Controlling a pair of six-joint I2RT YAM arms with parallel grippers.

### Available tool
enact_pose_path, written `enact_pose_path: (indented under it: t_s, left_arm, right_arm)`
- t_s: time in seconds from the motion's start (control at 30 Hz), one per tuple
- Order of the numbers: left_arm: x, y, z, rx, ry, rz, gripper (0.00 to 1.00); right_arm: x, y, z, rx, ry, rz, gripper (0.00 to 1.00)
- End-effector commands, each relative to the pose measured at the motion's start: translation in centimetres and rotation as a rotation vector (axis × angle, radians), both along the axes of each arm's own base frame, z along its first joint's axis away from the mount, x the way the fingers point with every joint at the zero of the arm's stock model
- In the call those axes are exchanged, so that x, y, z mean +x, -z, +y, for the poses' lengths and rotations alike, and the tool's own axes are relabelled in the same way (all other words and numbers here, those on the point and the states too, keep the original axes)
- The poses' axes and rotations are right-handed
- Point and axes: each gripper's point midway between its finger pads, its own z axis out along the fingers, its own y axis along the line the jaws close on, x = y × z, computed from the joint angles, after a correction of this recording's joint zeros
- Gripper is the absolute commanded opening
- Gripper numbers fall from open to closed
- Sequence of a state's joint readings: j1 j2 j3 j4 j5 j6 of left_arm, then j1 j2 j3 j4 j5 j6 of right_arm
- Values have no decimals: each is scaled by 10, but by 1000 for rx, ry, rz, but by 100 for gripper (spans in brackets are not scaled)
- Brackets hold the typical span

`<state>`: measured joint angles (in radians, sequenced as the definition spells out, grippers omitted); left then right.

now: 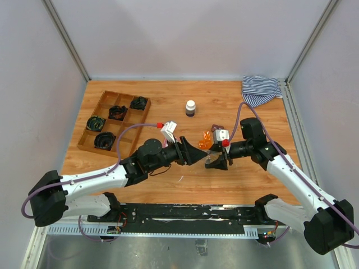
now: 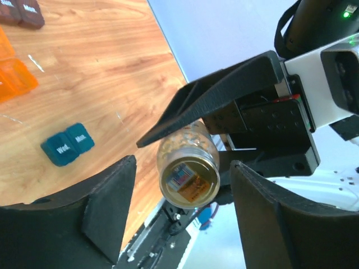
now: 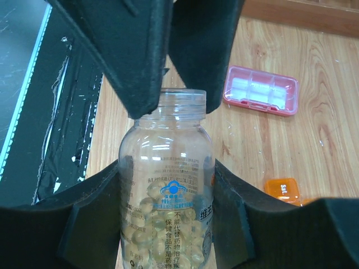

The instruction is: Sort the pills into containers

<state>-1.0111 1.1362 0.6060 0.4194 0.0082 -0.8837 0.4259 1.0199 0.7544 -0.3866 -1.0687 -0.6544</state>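
Pinching the pill bottle [image 3: 167, 168] by its body between the right fingers [image 3: 92, 224], up off the middle of the tabletop [image 1: 168, 92], mouth open, pale yellow capsules [image 3: 147, 235] inside. Bracketing that open mouth with the left fingers [image 2: 104, 213], spread apart, daylight showing either side. Down on the wood close by: orange case [image 3: 283, 189], long pink case [image 3: 261, 89], teal case [image 2: 67, 144], brown case [image 2: 22, 12], all lying flat, all apart. Further out, small dark bottle [image 1: 190, 107] with a white cap toward the far edge, wooden tray [image 1: 124, 93] of black coils [image 1: 105, 140] at the far left, striped cloth [image 1: 261, 89] in the far right corner.
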Motion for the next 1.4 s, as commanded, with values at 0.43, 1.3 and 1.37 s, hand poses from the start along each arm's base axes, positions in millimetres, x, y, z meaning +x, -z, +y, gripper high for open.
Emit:
enact_pose_path:
  t_s: [0.43,1.3,1.37]
  left_arm:
    - [6,-25,22,11,-55,-175,94]
    - [-4,-25,6,226,315,-983,90]
    - [-1,-24,5,234,310,-978,87]
  right_arm:
    - [-3,-16,3,50,-43,-39,1]
    - [-4,-16,3,54,-43,-37,1]
    - [-3,-16,3,55,-44,-38,1]
